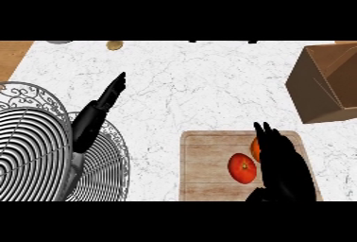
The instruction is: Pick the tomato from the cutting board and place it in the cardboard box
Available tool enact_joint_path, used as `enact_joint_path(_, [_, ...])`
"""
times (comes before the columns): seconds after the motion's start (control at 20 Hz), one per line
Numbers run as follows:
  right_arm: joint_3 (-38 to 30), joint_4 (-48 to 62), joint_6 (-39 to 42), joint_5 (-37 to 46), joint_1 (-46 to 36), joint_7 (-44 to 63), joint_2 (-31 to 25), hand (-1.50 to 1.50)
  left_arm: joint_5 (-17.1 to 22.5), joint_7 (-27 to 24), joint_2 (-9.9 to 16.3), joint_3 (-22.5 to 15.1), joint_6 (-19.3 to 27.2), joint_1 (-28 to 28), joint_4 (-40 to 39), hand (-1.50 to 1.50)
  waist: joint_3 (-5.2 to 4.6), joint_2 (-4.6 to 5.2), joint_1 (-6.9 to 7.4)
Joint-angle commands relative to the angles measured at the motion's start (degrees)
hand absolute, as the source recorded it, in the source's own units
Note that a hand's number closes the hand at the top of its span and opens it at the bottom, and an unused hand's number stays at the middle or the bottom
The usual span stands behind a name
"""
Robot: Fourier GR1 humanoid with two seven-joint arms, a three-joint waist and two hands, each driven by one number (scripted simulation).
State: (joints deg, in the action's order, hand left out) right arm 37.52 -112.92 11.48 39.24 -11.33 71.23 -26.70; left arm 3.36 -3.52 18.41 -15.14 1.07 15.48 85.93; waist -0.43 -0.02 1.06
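Note:
A red tomato point(242, 168) lies on the wooden cutting board point(206, 165) at the lower middle of the counter. An orange fruit point(256, 150) sits just behind it, partly hidden by my right hand point(280, 160). That hand hovers over the board's right side, right of the tomato, with its fingers straight and pointing away; it holds nothing. The cardboard box point(327, 85) stands open at the upper right. My left hand point(97, 113) rests at the left over the wire rack, fingers straight.
A round black-and-white wire rack point(42, 151) fills the lower left. A small tan round object point(114, 45) and a grey one point(60, 42) lie at the counter's far edge. A wooden surface point(14, 54) borders the counter at the upper left.

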Motion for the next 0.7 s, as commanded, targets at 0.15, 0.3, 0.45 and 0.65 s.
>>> enact_joint_path(0.15, [1.2,4.0,7.3,5.5,0.1,14.0,7.5,-1.5,-1.9,-1.4,4.5,2.8,-0.9,-2.0,0.5,0.0,0.22,-0.33,-0.62])
enact_joint_path(0.3, [-0.1,7.0,7.8,6.0,-2.3,13.8,10.3,-1.5,-0.9,0.3,5.4,4.4,-2.2,-0.4,0.4,0.0,0.3,-0.13,-0.43])
enact_joint_path(0.45, [0.3,7.0,8.1,7.7,-2.1,13.7,13.8,-1.5,-1.1,-1.3,5.4,4.8,-2.9,-2.3,0.5,0.0,0.31,-0.16,-0.52])
enact_joint_path(0.65, [-1.1,10.0,8.9,8.8,-0.8,11.0,15.9,-1.5,-2.6,0.8,3.6,4.0,-1.8,-0.9,1.6,0.0,0.37,-0.14,-0.79])
